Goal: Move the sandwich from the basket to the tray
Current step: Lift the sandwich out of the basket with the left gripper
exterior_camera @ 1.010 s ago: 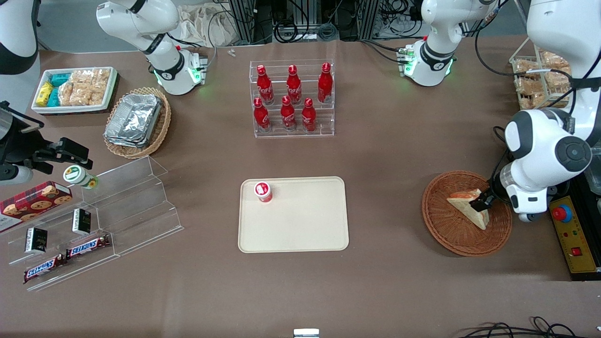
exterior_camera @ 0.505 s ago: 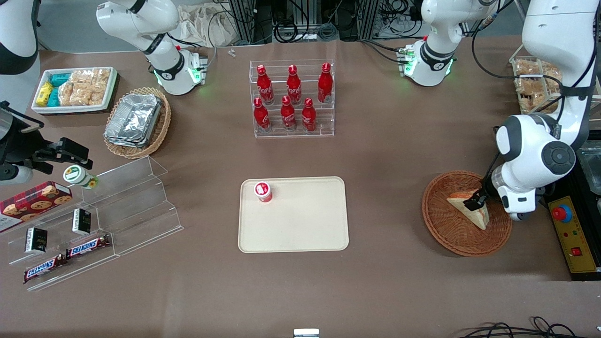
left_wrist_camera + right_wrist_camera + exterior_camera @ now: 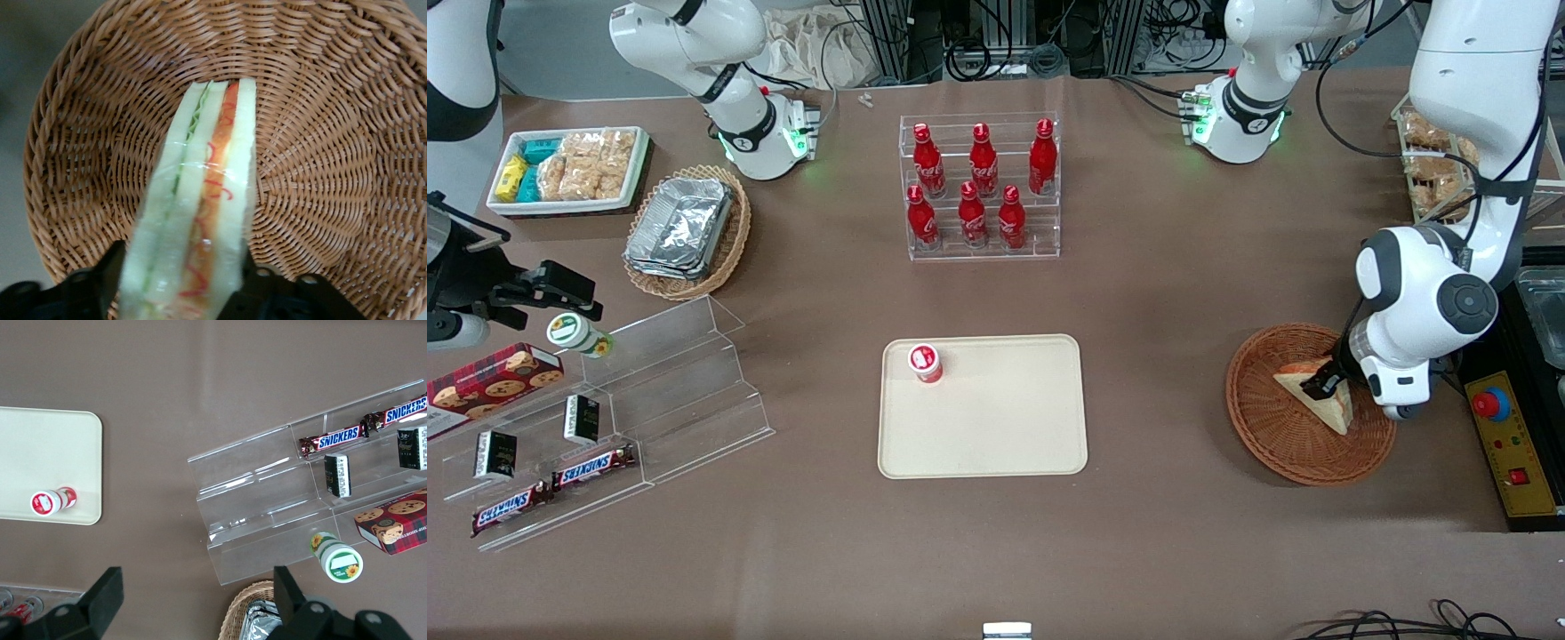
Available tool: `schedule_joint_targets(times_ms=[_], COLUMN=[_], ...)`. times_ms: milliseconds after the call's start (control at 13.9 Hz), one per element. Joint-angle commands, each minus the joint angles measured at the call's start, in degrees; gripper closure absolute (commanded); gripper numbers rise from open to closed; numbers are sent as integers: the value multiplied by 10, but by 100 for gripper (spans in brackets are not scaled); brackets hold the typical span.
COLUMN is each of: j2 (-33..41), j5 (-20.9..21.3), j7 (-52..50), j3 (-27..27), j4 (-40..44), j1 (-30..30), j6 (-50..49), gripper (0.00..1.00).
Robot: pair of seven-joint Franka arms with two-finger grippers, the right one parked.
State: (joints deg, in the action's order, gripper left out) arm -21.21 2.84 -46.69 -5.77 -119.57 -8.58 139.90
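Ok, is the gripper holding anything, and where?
The gripper is shut on the sandwich, one finger on each bread face at its wide end, in the basket.

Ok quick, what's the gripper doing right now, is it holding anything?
Gripper: down in the basket, fingers shut on the sandwich, one on each side of it.

Wrapped sandwich w/ green & red filling edges up, over woven basket. Gripper: black fingers pressed against both sides of sandwich's near end.
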Motion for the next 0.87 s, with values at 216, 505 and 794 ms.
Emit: schedule_joint_targets(times_ms=[216,505,794], j2=[18,61,71], j5=[7,6,3], j7=[-24,2,130], j3=[-6,-10,-62], j4=[14,107,318], j1=[7,7,7], j6=[3,-186,-483], gripper=[100,100,100])
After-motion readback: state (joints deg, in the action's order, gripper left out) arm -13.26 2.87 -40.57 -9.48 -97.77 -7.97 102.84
